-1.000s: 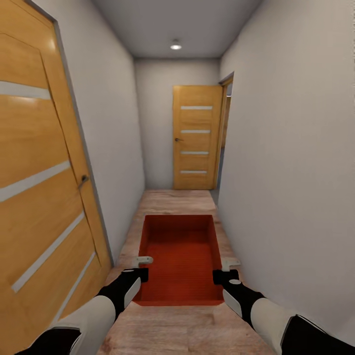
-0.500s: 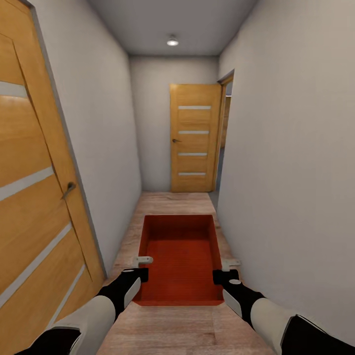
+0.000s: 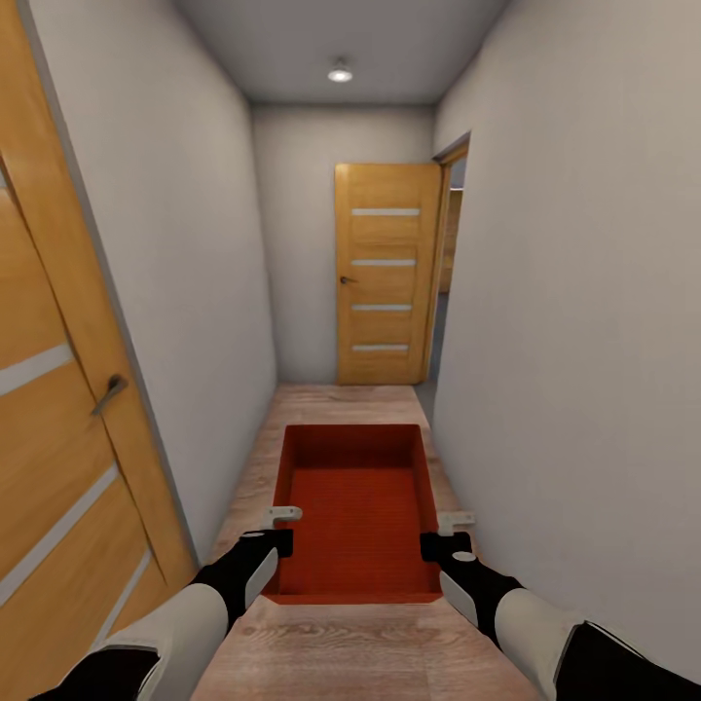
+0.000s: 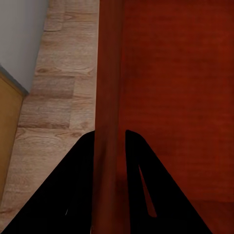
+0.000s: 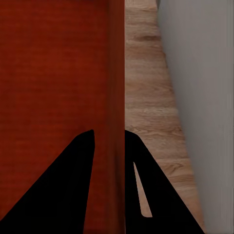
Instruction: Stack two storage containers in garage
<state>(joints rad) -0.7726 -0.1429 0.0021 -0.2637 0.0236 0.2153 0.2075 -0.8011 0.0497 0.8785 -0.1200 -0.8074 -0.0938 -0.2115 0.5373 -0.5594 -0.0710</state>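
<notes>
One orange-red storage container [image 3: 355, 511] hangs level in front of me above the light wood plank floor [image 3: 341, 643], its open top showing the ribbed bottom. My left gripper [image 3: 280, 531] is shut on its left wall and my right gripper [image 3: 440, 535] is shut on its right wall, both near the end closest to me. In the left wrist view the black fingers [image 4: 78, 185] straddle the thin red wall [image 4: 108, 97] of the container. In the right wrist view the fingers [image 5: 73, 185] pinch the other wall [image 5: 117, 73] the same way.
I am in a narrow corridor with plain grey-white walls. A wooden door [image 3: 58, 438] with a handle stands close on the left. At the far end another wooden door [image 3: 385, 273] stands beside an open doorway [image 3: 450, 263] on the right. A ceiling lamp [image 3: 340, 73] is lit.
The whole view has moved forward along the corridor: the left door slides out of frame and the far door looks nearer. The container and both grippers keep their places.
</notes>
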